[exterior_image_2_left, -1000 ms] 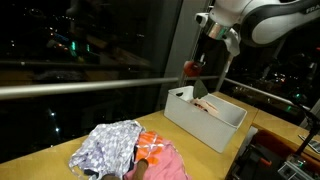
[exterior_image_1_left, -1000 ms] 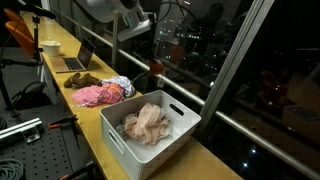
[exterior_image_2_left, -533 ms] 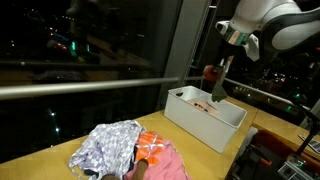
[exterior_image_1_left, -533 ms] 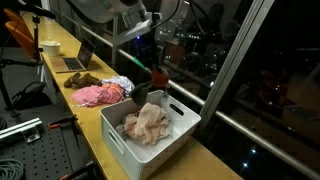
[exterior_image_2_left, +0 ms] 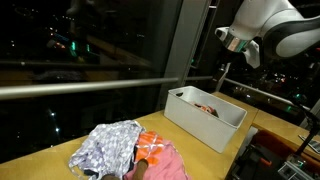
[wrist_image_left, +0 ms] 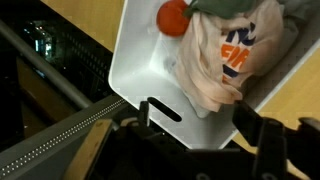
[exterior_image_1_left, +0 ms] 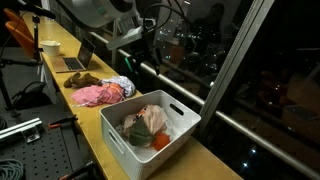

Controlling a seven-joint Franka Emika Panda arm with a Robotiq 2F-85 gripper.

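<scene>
I count one white bin [exterior_image_1_left: 118, 146] holding one red-orange lump [wrist_image_left: 173, 17] against one pale printed garment [wrist_image_left: 225, 55], and three garments [exterior_image_2_left: 130, 150] heaped beside it. My arm hangs over the bin's end wall with my gripper [wrist_image_left: 198, 115] pointing down, jaws spread and empty.

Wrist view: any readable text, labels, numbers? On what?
Orange print on the pale cloth in the white bin: a few block letters, partly cut off by folds.
Both exterior views: nothing legible.
</scene>
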